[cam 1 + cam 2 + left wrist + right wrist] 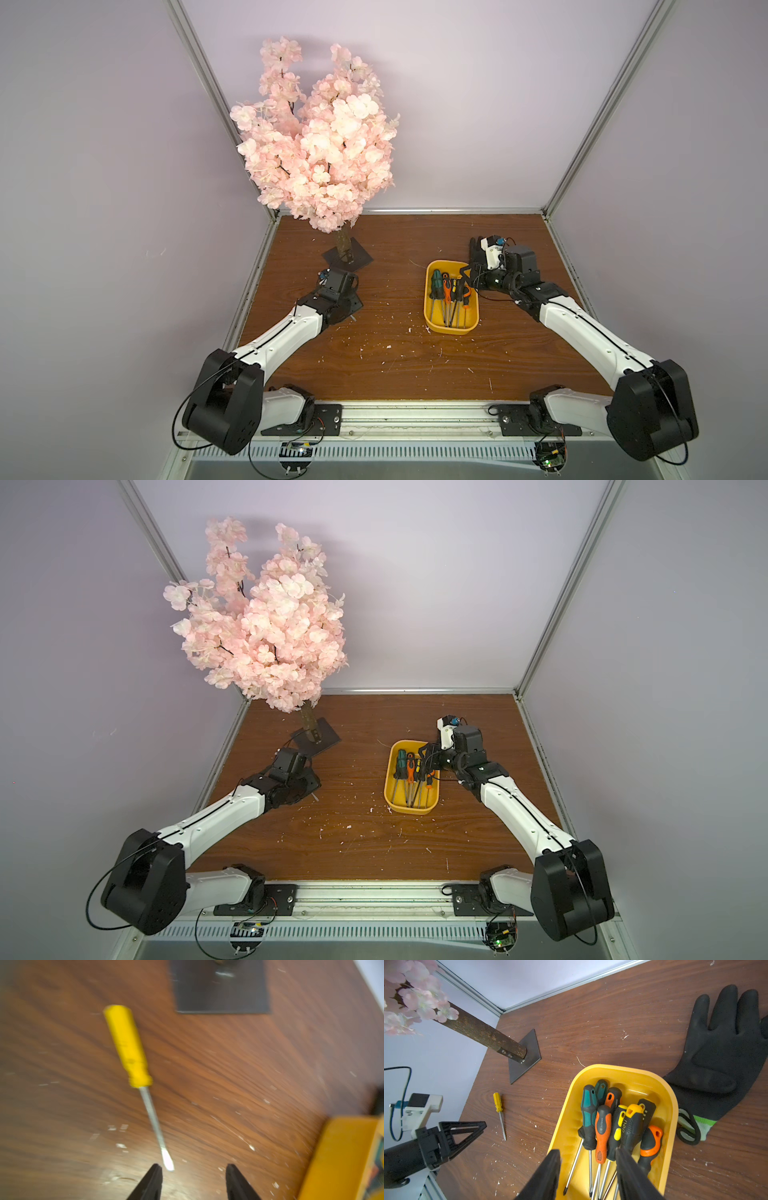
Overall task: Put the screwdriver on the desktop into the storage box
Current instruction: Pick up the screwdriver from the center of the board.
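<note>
A: Top views first. Where's the target?

B: In both top views the storage box (451, 329) sits right of centre on the desktop (395, 365) and already holds a bundle of screwdrivers (446, 291). The loose screwdriver (354, 318) is well apart from it. The left arm (291, 328) hides most of it, so only the blade tip shows.

A: Left wrist?

B: Smeared frame, but readable. The left gripper (193, 1167) is spread and empty. The yellow handle points toward the tree's base plate (222, 991). The blade tip shows just beside one fingertip (156, 1174), at the edge of the gap. Can't tell if the fingers touch the wood.

A: So not lined up.

B: Close. The closing line already runs roughly across the shaft (good). I'd shift sideways to centre the tool, then advance and close on the handle near the collar. A thin shaft flat on wood looks easy to miss or roll, and the handle gives more bite.

A: Right wrist?

B: The right gripper (587, 1149) hangs over the box, fingers apart, pinching nothing. A black glove (716, 1059) lies just beside the box. The loose one lies flat near the left gripper's tip.

A: Risk?

B: The right gripper occupies the drop zone. I'd want it clear before the left carries over. Then lay the tool parallel to the others.
</note>
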Robot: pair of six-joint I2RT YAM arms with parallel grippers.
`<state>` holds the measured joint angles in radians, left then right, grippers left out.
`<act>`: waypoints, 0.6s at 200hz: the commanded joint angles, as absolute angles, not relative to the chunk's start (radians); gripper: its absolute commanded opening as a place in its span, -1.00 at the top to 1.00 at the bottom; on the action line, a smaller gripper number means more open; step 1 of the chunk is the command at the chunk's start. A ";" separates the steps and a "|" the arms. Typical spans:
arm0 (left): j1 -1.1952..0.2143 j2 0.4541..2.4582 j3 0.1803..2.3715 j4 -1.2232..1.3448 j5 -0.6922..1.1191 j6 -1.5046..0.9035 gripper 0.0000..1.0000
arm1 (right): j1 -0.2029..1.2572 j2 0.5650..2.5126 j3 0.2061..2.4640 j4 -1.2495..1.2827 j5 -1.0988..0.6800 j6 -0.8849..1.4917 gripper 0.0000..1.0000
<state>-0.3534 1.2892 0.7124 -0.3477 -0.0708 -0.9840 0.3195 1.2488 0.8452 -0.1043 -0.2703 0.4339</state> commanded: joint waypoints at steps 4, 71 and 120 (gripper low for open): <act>-0.300 1.334 0.774 -0.450 -0.140 -1.006 -0.03 | 0.320 1.214 0.825 -0.069 -0.292 0.426 0.00; -0.256 1.558 0.956 -0.533 -0.195 -0.974 0.09 | 0.320 1.189 0.789 -0.054 -0.279 0.440 0.00; -0.235 1.634 1.000 -0.539 -0.214 -0.978 0.11 | 0.319 1.158 0.771 -0.060 -0.256 0.440 0.00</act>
